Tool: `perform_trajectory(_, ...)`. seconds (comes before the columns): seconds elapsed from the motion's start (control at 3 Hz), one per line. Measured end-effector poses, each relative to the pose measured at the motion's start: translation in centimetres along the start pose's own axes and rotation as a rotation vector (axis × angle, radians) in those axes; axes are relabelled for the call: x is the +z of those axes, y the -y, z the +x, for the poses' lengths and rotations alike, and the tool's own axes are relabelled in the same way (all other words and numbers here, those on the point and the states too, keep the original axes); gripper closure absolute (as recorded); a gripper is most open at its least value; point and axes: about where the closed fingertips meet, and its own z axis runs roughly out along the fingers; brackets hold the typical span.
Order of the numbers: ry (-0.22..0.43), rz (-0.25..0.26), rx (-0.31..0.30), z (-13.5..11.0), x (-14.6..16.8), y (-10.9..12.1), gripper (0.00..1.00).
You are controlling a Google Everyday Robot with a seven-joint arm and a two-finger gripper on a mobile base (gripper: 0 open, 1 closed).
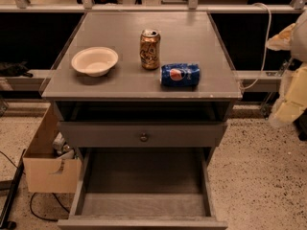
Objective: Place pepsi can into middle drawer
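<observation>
Pepsi can (180,74) lies sideways, long axis left-right; tool (289,99) at right edge.

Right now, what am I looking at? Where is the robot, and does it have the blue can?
One camera looks down at a grey cabinet. The cream shapes at the right edge are the robot's arm. Its claw hangs low beside the cabinet, far from the cans. On top sit a white bowl, a gold-brown can standing up, and the blue pepsi can lying on its side. Nothing touches it. Below, the middle drawer is pulled open.
</observation>
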Motion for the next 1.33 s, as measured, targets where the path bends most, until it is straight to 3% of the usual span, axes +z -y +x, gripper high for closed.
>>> perform_trajectory(0.33,0.165,-0.009,-0.005,-0.8,0.6,2.3,0.00)
perform_trajectory(0.67,0.301,-0.030,-0.088,-4.5,2.4,5.3,0.00)
perform_trajectory(1.0,0.390,-0.060,-0.183,-8.9,4.3,7.8,0.00)
perform_trajectory(1.33,0.385,-0.131,-0.186,-13.8,9.3,10.0,0.00)
